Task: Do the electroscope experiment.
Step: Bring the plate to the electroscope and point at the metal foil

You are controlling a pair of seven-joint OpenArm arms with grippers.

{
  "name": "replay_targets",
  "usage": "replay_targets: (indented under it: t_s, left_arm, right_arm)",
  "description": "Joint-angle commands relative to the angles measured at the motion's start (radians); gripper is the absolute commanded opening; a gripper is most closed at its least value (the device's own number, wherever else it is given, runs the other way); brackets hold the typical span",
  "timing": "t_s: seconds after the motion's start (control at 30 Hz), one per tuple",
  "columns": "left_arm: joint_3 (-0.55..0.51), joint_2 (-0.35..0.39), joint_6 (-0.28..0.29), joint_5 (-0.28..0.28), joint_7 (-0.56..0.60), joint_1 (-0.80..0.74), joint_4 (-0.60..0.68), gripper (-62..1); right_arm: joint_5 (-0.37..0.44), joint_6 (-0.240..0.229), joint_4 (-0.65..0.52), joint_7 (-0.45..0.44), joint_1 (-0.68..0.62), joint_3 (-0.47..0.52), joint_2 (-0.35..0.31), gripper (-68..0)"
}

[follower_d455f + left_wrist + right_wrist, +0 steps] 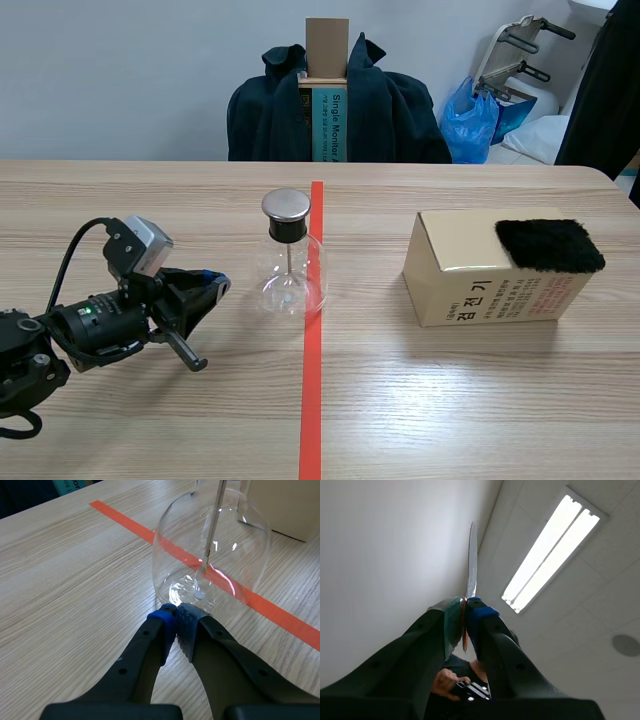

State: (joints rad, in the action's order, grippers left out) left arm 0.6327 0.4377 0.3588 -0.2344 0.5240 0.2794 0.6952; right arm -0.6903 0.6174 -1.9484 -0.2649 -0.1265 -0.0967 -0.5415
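Sitting toward the surface's right edge, a box marked "검전기" carries black fur; left hand, fingers together, lies beside the electroscope; right hand clamps a thin strip.

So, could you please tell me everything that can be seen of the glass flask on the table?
The glass flask is clear and round-bellied with a short neck. A black stopper closes it, topped by a round metal disc; a thin metal rod hangs down inside, nearly to the bottom. It stands upright on the wooden table, partly over the orange-red line. The left end effector, shut, points at its base; contact cannot be told.
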Motion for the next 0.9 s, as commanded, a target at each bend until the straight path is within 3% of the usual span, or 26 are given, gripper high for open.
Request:
replay_targets:
  t_s: [0.0, 0.13, 0.23, 0.53, 0.87]
  left_arm:
    - [-0.003, -0.008, -0.002, -0.007, 0.011, 0.006, 0.023, -58.1]
    - [-0.003, -0.008, -0.002, -0.007, 0.011, 0.006, 0.023, -58.1]
    - [-0.003, -0.008, -0.002, -0.007, 0.010, 0.006, 0.023, -58.1]
    - [-0.003, -0.008, -0.002, -0.007, 0.011, 0.006, 0.024, -58.1]
    - [-0.003, -0.008, -0.002, -0.008, 0.011, 0.006, 0.024, -58.1]
  right_arm:
    - [-0.022, -0.016, 0.013, -0.001, 0.018, -0.021, 0.019, -66.7]
    - [-0.092, -0.092, 0.063, -0.008, 0.019, -0.128, 0.072, -66.7]
    - [-0.146, -0.123, 0.124, -0.012, 0.019, -0.193, 0.109, -66.7]
    - [-0.318, -0.126, 0.359, -0.079, 0.019, -0.279, 0.222, -66.7]
    - [-0.387, -0.124, 0.532, -0.159, 0.019, -0.279, 0.273, -66.7]
